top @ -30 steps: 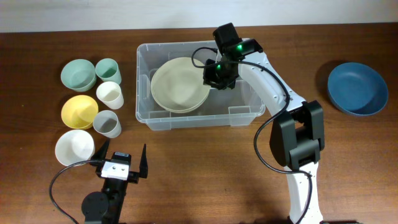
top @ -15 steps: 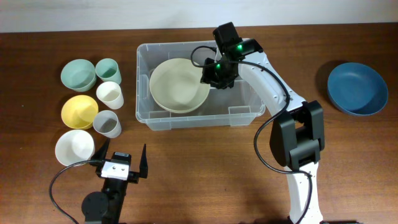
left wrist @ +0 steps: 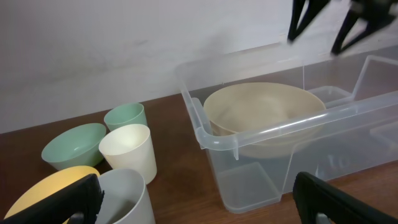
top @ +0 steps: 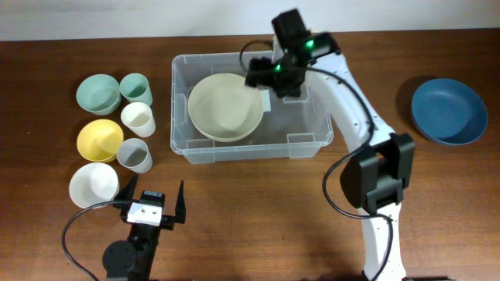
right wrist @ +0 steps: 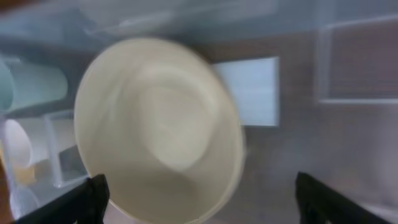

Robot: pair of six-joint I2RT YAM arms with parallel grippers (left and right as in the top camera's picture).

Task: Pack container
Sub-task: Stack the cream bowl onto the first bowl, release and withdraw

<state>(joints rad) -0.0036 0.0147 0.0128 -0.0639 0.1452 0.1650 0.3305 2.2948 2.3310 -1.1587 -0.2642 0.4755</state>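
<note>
Plastic and see-through, the container [top: 301, 125] sits in the middle of the table [top: 258, 218]. One cream bowl [top: 226, 107] lies inside it, so one thing looks packed. The right gripper [top: 258, 76] hangs over that bowl, fingers spread, holding nothing. The left gripper [top: 156, 191] sits above the table by the white bowl [top: 94, 184], fingers spread too. Not in yet: the blue bowl [top: 449, 111], yellow bowl [top: 100, 139], green bowl [top: 98, 94], green cup [top: 135, 88], white cup [top: 138, 119] and grey cup [top: 134, 154].

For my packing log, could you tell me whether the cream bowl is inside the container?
Inside: the cream bowl rests upright within the container walls, and the right gripper above it is open.
</note>
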